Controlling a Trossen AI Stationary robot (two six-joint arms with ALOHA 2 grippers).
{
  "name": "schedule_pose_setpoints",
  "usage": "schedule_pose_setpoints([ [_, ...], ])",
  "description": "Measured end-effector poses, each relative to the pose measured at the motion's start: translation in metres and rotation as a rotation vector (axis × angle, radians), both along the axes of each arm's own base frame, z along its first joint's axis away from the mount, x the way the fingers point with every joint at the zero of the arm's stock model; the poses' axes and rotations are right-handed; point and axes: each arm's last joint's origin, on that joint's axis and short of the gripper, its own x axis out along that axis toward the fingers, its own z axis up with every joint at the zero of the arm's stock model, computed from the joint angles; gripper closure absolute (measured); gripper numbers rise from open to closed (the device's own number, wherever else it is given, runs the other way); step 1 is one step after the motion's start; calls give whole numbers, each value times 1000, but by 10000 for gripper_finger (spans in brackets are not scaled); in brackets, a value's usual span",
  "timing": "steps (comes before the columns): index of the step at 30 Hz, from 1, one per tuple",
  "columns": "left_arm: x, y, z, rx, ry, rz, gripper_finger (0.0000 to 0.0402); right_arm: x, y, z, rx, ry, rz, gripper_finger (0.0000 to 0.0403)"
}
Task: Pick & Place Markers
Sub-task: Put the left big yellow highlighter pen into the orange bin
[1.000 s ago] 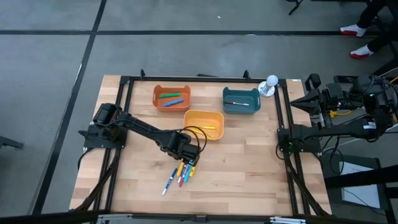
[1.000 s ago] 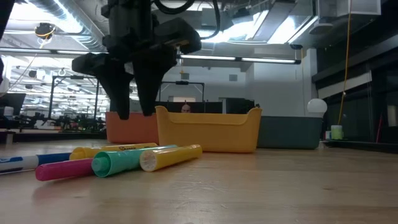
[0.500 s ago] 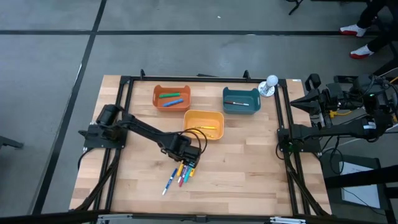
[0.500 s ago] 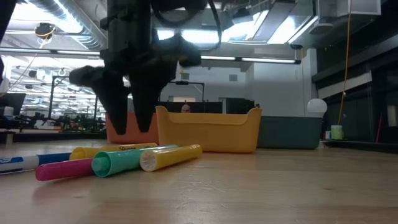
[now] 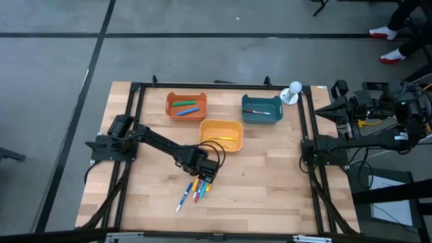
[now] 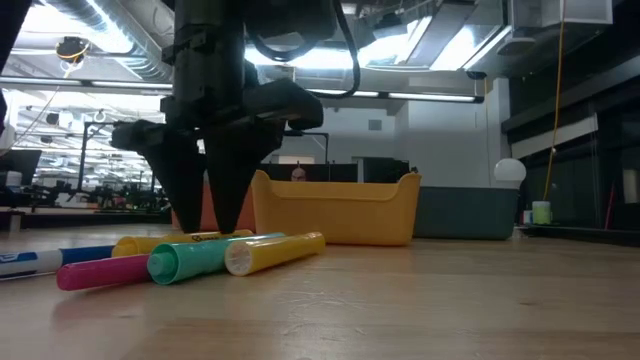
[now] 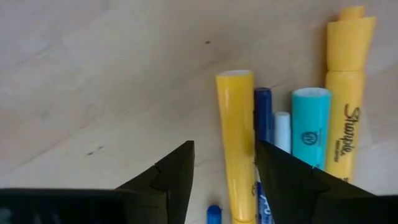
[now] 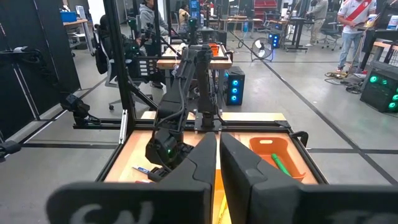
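1. Now my left gripper [image 7: 222, 171], fingers apart, straddles the yellow marker [image 7: 235, 137] at the markers' [image 5: 194, 189] far end; its long axis runs near-to-far.
2. Farther right, my right gripper [image 8: 218, 163] waits closed off-table.

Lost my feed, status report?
Left gripper open, straddling a yellow marker in the loose pile. Right gripper shut, parked off-table. Neighbouring blue marker crowds the grasp.
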Motion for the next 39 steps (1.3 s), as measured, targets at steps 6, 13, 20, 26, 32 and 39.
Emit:
schedule_pose_setpoints([
  [6, 1, 2, -9, 3, 36, 6, 235, 0, 0, 0, 0, 0, 0, 379],
  [13, 5, 0, -18, -22, 50, 3, 235, 0, 0, 0, 0, 0, 0, 379],
  [20, 5, 4, -19, -40, 62, 14, 261, 0, 0, 0, 0, 0, 0, 379],
  [26, 4, 5, -20, -37, 68, 14, 316, 0, 0, 0, 0, 0, 0, 379],
  [32, 5, 4, -20, -44, 67, 14, 340, 0, 0, 0, 0, 0, 0, 379],
  [39, 5, 4, -21, -52, 68, 14, 339, 0, 0, 0, 0, 0, 0, 379],
])
